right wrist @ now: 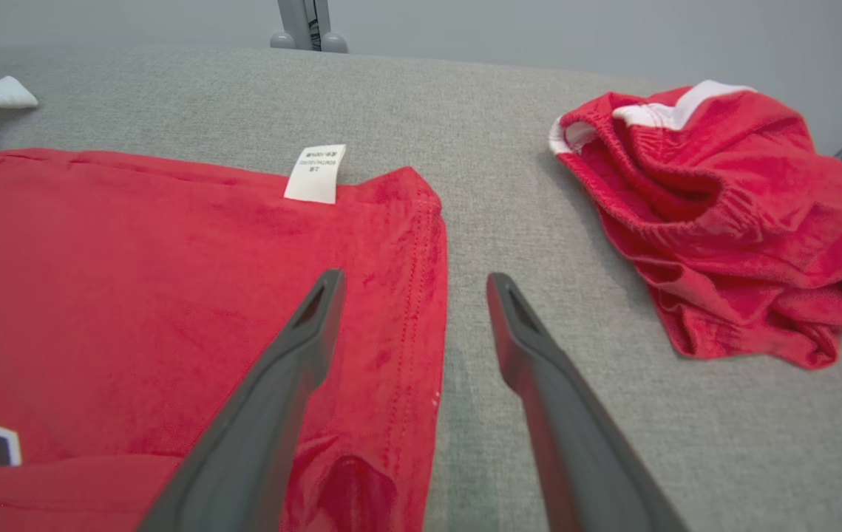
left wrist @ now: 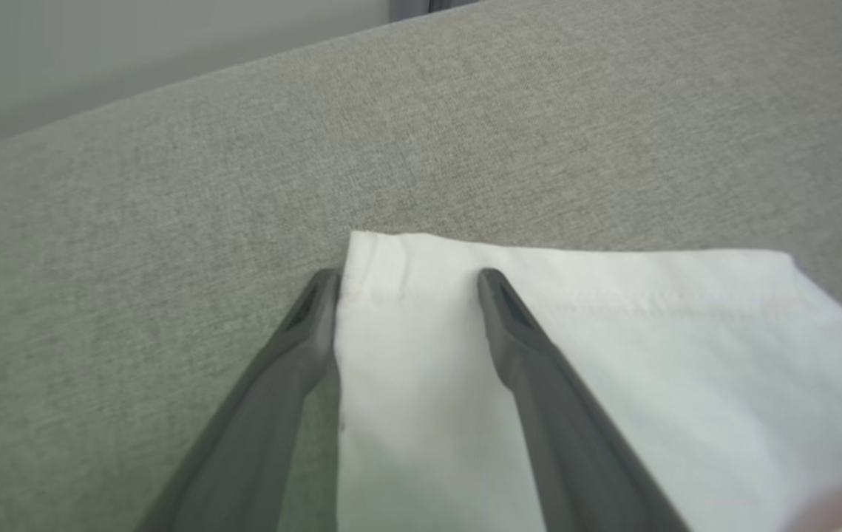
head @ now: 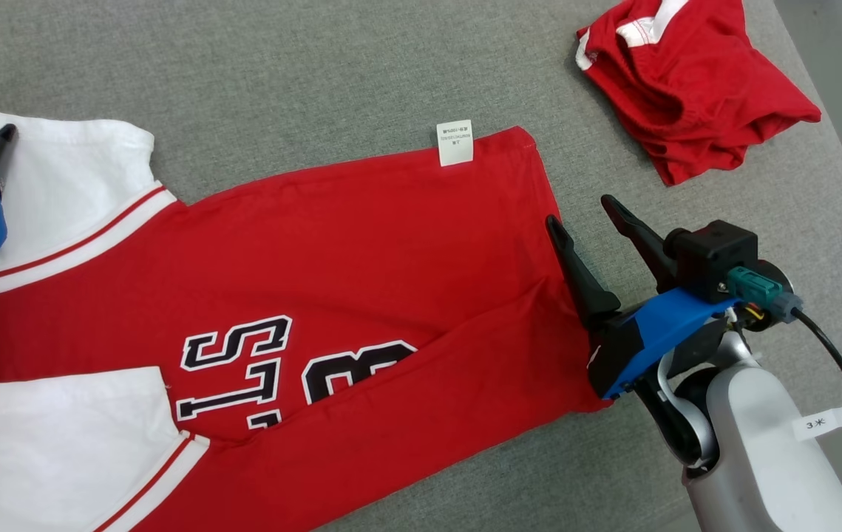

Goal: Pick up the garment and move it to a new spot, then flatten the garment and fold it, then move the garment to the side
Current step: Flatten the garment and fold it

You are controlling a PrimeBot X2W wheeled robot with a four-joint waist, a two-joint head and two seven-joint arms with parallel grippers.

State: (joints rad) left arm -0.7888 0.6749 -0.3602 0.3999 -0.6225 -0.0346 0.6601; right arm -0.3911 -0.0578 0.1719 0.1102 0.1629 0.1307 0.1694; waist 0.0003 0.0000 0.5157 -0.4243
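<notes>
Start at the far left; your left fingers [left wrist: 524, 347] are spread wide and hold nothing; they sit low at the corner of the white short sleeve [left wrist: 613, 332], one finger on the cloth and one just beside its edge, on the grey cloth-covered worktop [head: 280, 74].

That sleeve belongs to the big red sports shirt with black and white letters [head: 361, 244]; this is the thing you must fold; it lies spread out along the worktop, mostly flat, and its near long side is already turned over part of the letters; a small white paper-like label [head: 455, 142] sticks out at its far edge.

Go on to the right; your right fingers [head: 583, 277] are wide open too and grip nothing; they sit at the shirt's bottom hem, one finger over the red cloth and one over the bare worktop.

Further right, well apart from the shirt, lies a crumpled pair of red shorts with white trim [head: 687, 89]; leave it alone.

It looks like you are in the folding step, with the flattening mostly done; next you likely need to lower both sets of fingers, pinch the far sleeve and the hem together, then lift and bring that far side over; pinch just one layer and keep both ends even, or the cloth may bunch up.
</notes>
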